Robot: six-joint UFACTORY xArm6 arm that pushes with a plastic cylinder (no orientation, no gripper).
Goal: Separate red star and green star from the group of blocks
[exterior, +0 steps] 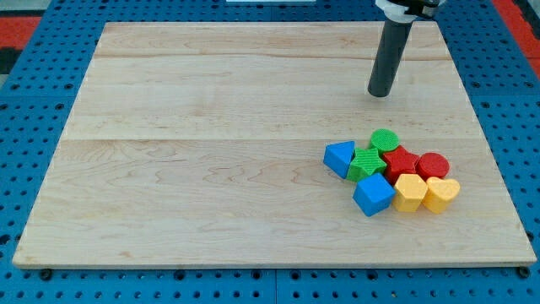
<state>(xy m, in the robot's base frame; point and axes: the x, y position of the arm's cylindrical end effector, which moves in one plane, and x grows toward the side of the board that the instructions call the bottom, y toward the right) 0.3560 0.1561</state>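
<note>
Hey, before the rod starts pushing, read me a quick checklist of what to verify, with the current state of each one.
1. My tip clear of all blocks: ok, it sits toward the view's top from the cluster, touching nothing.
2. Green star located: ok, between the blue triangle and the red star.
3. Stars free to push out alone: not ok, both are packed against neighbours, including the green cylinder and red cylinder.
4. Blocks on the board: ok, all lie well inside its edges.
5. Direct path to the stars: not ok, the green cylinder lies between my tip and them.
</note>
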